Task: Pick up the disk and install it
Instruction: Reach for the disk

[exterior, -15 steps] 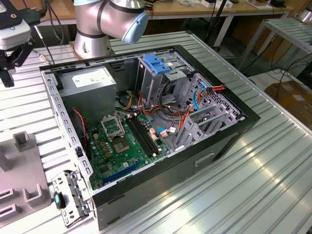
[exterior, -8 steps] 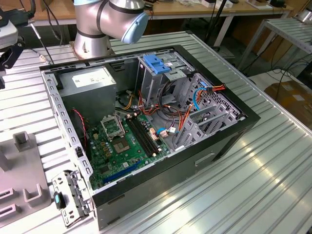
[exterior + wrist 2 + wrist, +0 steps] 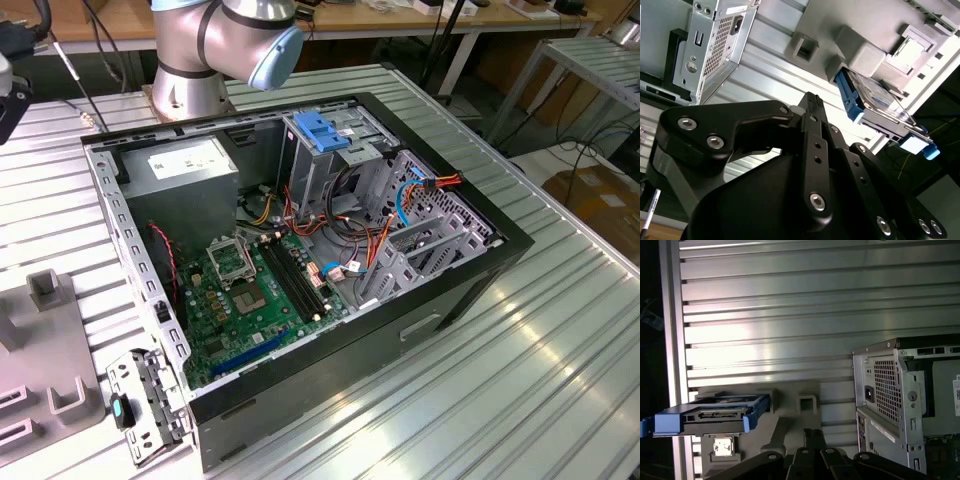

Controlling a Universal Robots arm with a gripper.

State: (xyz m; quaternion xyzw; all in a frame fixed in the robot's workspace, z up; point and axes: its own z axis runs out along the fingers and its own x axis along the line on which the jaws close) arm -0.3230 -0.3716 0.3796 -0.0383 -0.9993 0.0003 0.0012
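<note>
- The disk (image 3: 715, 414) sat edge-on in a grey fixture (image 3: 790, 395) on the slatted table (image 3: 790, 315), outside the computer case (image 3: 905, 390); in the exterior view that fixture lay at about eight o'clock from the case.
- The pincer (image 3: 812, 100) hung near the disk but apart from it and had hold of nothing; it was shut.
- I judged the disk stiff and dense, heavy for its bulk, and easily hurt by a knock; its bare metal face looked smooth enough to slip.
- The best hold seemed to be across the two long sides, on the blue plastic rails (image 3: 850, 97), keeping off the connector edge.
- Inside the case, the power supply (image 3: 185, 170) lay at about eleven o'clock and the drive cage (image 3: 325, 130), with its blue top, at about one o'clock; nothing had been fitted there yet.
- A white sticker (image 3: 180, 160) on the power supply carried print too small for me to read; a small metal-topped chip in the fixture was no plainer; I could make out no writing on the disk.
</note>
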